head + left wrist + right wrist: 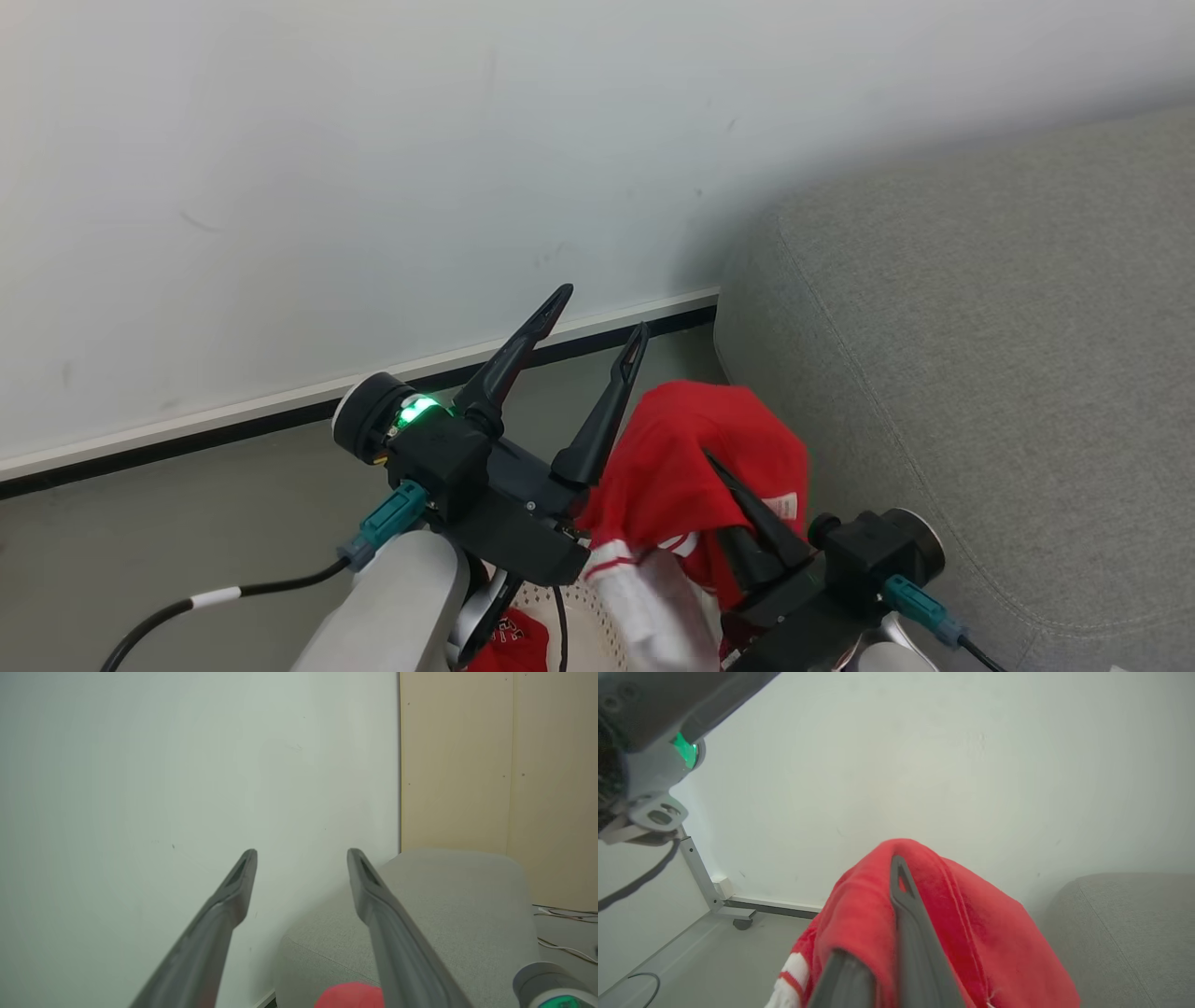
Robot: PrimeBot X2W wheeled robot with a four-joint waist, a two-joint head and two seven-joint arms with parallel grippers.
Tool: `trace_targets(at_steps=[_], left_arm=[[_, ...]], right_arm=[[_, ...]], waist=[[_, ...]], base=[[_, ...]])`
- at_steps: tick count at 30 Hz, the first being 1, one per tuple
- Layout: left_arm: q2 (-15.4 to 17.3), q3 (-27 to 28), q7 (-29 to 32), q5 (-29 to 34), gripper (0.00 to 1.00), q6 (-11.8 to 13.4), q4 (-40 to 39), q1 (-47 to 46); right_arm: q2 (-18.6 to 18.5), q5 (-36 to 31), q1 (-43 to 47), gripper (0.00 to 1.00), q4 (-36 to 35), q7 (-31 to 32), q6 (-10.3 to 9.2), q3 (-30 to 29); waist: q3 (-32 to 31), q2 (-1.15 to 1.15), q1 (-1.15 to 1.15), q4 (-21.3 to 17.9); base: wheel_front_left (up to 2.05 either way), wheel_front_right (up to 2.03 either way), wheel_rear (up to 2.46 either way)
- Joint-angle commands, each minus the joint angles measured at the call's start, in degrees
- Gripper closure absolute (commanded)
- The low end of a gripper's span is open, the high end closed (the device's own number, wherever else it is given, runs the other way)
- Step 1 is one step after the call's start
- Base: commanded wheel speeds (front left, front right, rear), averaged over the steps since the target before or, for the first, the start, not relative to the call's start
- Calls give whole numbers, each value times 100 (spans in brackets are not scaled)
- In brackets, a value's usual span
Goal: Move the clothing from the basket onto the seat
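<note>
Right pincer (747,523) clamped on clothing (681,448): soft, light, droopy. Left pincer (603,308) wide, empty. Best hold: bunched folds.

White wall (373,140), grey floor (187,523)

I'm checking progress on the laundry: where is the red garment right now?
In the head view the red garment hangs at lower centre, pinched by the right gripper, above the basket and left of the sofa.

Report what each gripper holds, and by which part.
The right gripper pinches the red garment by a bunched fold of its red body; left gripper is open, holding nothing.
</note>
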Motion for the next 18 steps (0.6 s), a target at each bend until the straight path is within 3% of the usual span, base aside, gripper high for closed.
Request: trace_targets(at_steps=[1, 8, 18], left_arm=[[-5, -5, -24, 10, 0, -1, 24, 86], [7, -43, -24, 55, 0, -8, 45, 71], [48, -95, -24, 87, 0, -28, 75, -88]], right_arm=[[-14, 24, 53, 100, -50, -10, 3, -33], [-22, 119, 88, 100, -174, -11, 2, -221], [34, 18, 156, 100, -528, -10, 3, -688]], waist=[[15, 0, 0, -21], [92, 0, 0, -226], [316, 0, 0, -845]], base=[[0, 0, 0], [0, 0, 0], [0, 0, 0]])
